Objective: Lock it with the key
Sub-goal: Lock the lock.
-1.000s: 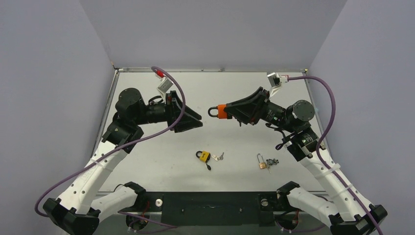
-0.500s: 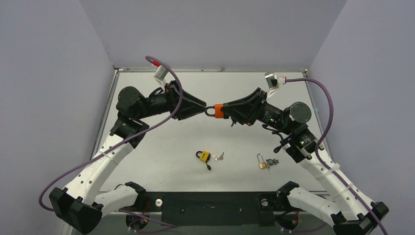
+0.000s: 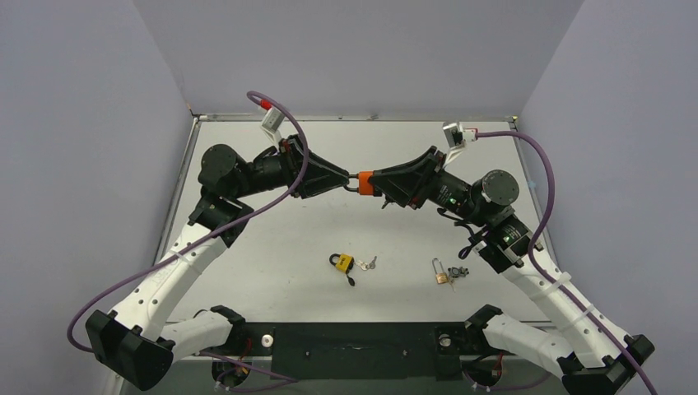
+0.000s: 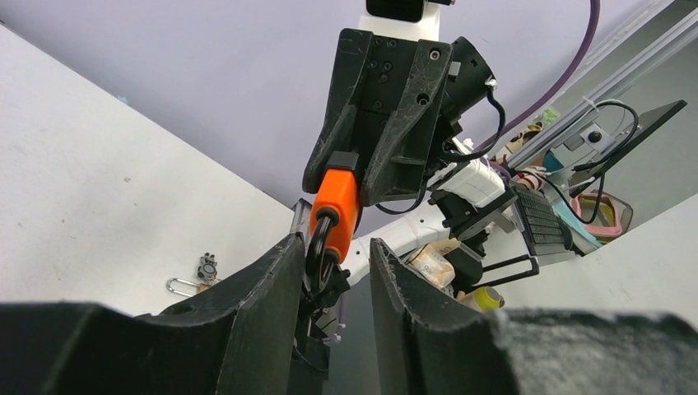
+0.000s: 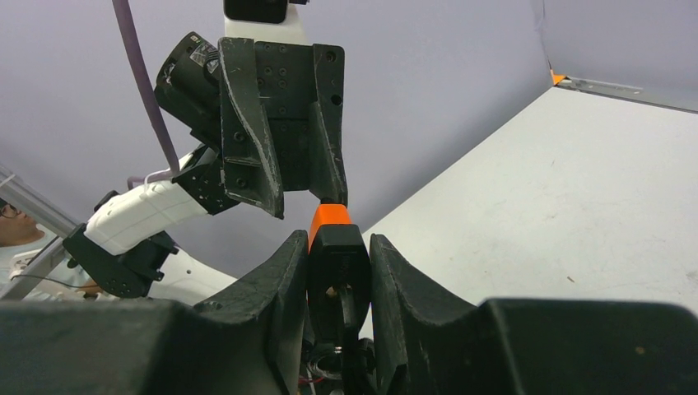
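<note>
Holding the orange padlock (image 3: 367, 183) by its body in the air above the far middle of the surface (image 3: 272, 271), the right claw (image 3: 382, 186) is closed tight on it. The padlock's long axis lies left-right, with the shackle (image 4: 319, 243) pointing left into the left claw (image 3: 341, 182), whose fingers stand slightly apart around it, probably ready to press it closed.

Blocking the mid-air passage over the middle of the table (image 3: 272, 271) with the left gripper (image 3: 344, 183) and the right gripper (image 3: 376, 183) meeting at the orange padlock (image 3: 365, 183). Leaving free room along the far edge and in the near left part. Cluttering the near surface with the yellow padlock (image 3: 342, 262) and the brass padlock (image 3: 441, 275), well apart.
</note>
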Robot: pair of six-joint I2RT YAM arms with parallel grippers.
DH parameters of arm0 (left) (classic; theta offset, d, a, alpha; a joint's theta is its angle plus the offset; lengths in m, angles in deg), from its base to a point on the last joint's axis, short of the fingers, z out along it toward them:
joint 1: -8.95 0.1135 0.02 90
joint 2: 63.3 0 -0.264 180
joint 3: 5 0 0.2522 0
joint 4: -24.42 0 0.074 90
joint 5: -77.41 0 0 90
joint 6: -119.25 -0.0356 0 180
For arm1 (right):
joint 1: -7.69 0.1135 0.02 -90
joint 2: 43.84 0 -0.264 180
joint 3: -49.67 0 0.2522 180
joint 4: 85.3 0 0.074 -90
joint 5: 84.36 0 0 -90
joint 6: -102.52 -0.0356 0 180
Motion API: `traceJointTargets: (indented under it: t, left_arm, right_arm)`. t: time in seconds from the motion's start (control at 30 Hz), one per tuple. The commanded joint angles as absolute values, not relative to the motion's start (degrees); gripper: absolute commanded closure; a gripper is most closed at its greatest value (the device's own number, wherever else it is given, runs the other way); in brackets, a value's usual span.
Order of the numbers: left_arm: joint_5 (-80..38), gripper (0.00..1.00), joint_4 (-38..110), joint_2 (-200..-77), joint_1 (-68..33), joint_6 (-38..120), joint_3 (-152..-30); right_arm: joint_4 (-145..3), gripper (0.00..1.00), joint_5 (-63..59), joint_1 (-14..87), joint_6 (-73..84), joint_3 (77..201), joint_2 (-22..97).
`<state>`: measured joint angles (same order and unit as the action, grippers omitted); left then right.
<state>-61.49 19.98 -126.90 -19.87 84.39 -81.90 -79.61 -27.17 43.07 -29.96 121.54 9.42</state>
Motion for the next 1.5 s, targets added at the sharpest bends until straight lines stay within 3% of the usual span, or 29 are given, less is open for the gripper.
traceJointTargets:
  t: [0.0,0.23,0.43,0.83,0.9,1.0,1.07,1.2,1.47]
  left_arm:
    - [-62.6,0.68,18.7,-127.4,-20.6,84.2,-82.4]
    - [-62.7,0.73,18.9,-127.6,-21.7,83.7,-82.3]
    - [-61.3,1.00,19.7,-127.2,-21.6,83.3,-82.3]
    - [-60.9,1.00,24.3,-124.5,-17.9,81.2,-82.5]
    - [-60.9,1.00,24.1,-124.6,-17.9,81.3,-82.6]
    - [-60.2,1.00,26.4,-124.2,-17.8,79.2,-83.4]
    - [-59.5,1.00,29.6,-123.8,-17.7,77.0,-85.0]
    - [-59.2,1.00,33.8,-123.2,-17.1,74.8,-87.0]
    - [-60.6,1.00,34.6,-123.3,-16.6,75.5,-89.3]
  right_arm:
    - [-83.7,1.00,-25.1,44.0,-29.0,125.4,9.5]
    - [-83.1,1.00,-24.3,44.4,-28.5,125.9,9.7]
    - [-82.3,1.00,-24.6,44.9,-27.8,126.1,10.0]
    - [-81.6,1.00,-27.3,42.1,-28.0,125.6,8.4]
    - [-81.0,0.93,-28.0,42.9,-27.3,126.6,9.2]
    - [-79.9,0.57,-27.8,43.1,-26.3,126.6,9.0]
    - [-79.6,0.44,-28.1,41.2,-26.4,126.0,8.1]
    - [-80.8,0.34,-32.1,36.3,-28.3,124.5,6.5]
    - [-81.5,0.34,-37.3,35.6,-27.6,121.3,6.5]
